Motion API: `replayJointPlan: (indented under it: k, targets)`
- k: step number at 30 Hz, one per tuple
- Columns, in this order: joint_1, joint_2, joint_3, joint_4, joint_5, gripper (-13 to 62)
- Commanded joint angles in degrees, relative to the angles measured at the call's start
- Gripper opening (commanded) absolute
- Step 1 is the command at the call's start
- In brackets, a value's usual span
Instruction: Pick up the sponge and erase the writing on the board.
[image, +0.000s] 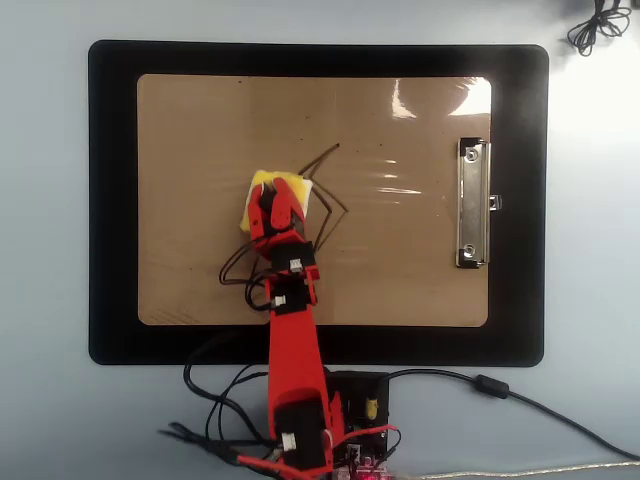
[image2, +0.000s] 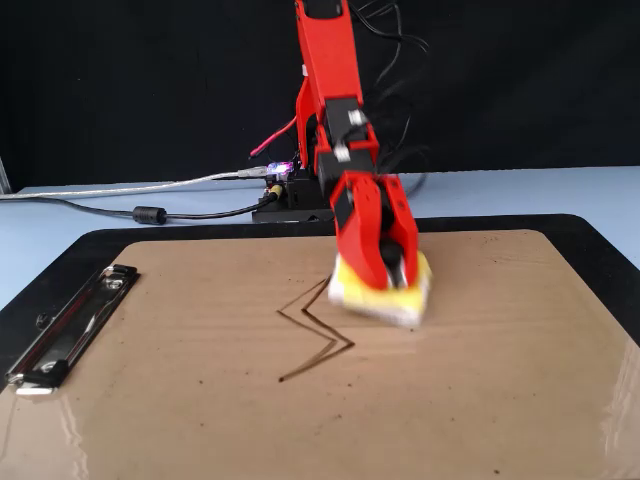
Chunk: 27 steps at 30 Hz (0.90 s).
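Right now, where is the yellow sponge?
In the overhead view the sponge is just above the brown board, left of centre, held in the red fingers, over the edge of the zigzag writing.

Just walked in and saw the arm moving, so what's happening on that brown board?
The red arm's gripper is clamped on a yellow sponge and is holding it above the brown clipboard. The sponge is right over the edge of a dark zigzag marker line, which is mostly intact, so the wiping has barely begun. The clipboard lies on a black mat, its metal clip at the right in the overhead view.
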Motion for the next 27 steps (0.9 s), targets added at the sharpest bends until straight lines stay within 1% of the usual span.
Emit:
replayJointPlan:
  k: [1,2,3,4,6,8,9,10,12,16,17,18,20,21,24,26,27]
  targets:
    - [0.35,-3.43,-1.67,-4.39,0.62,-8.0]
    - [0.35,-2.29,-0.18,-4.39,0.62,-8.0]
    - [0.26,1.41,4.57,-4.48,0.62,-8.0]
    - [0.18,5.62,8.96,-4.48,0.53,-8.0]
    - [-0.97,18.19,19.69,-3.60,0.35,-8.0]
    - [-2.29,27.51,27.16,-1.58,0.18,-8.0]
    - [-2.72,29.00,27.95,-1.05,0.09,-8.0]
    - [-3.08,28.21,27.77,-0.79,0.00,-8.0]
    - [-3.25,21.01,21.36,-1.32,0.00,-8.0]
    - [-3.60,-1.23,0.53,-1.58,0.18,-8.0]
    - [-3.69,-2.02,-1.41,-1.49,0.18,-8.0]
    - [-3.87,-0.88,-0.44,-1.14,0.18,-8.0]
    - [-4.22,6.94,8.79,-1.32,0.00,-8.0]
    - [-5.36,14.24,15.56,-0.97,-0.18,-8.0]
    - [-10.90,28.39,26.81,0.00,-2.46,-8.0]
    - [-12.83,28.04,26.89,0.79,-4.83,-8.0]
    - [-13.18,24.17,24.96,0.18,-5.98,-8.0]
